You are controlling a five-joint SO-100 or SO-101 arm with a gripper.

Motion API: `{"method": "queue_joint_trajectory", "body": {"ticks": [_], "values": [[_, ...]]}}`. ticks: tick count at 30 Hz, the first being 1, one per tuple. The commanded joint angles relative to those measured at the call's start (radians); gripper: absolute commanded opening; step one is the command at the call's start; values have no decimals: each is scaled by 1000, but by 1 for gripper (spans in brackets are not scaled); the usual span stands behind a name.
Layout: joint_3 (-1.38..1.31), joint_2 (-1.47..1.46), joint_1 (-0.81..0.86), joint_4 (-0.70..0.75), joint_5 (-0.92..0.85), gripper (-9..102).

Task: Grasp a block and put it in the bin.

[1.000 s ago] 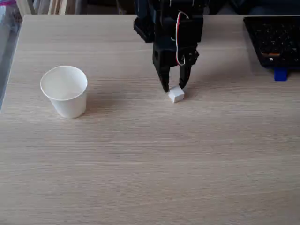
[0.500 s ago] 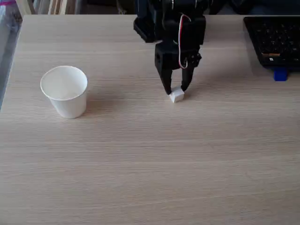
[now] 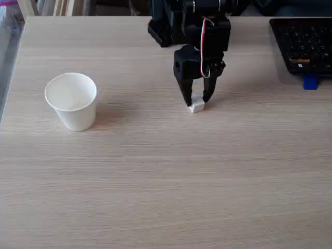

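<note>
— How do the jaws stand in the fixed view?

— The gripper [image 3: 196, 99] points straight down, its two black fingers set on either side of the block [image 3: 196, 107]. The finger tips reach the cube's upper edges, one at its left, one at its right. Whether they press on it or merely flank it, I cannot tell; the gap between them is about as wide as the cube.

— And the block itself?

— A small white cube, sitting on the table [image 3: 166, 181], right under the fingers, a little right of the middle of the picture.

— Where is the bin?

— The bin [image 3: 72, 100] is a white paper cup standing upright, mouth open, well apart from the block, off to the left in this view.

— What lies further out?

— A red and white cable [image 3: 203, 52] runs down the arm's black body. At the right edge a black keyboard [image 3: 303, 44] rests on the table's far corner, with a small blue piece [image 3: 309, 82] just at its near edge.
</note>
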Motion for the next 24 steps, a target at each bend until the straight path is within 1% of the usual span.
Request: {"method": "queue_joint_trajectory", "body": {"ticks": [1, 24], "values": [[-38, -3, 6, -11, 6, 19], [-40, -31, 2, -31, 9, 15]]}}
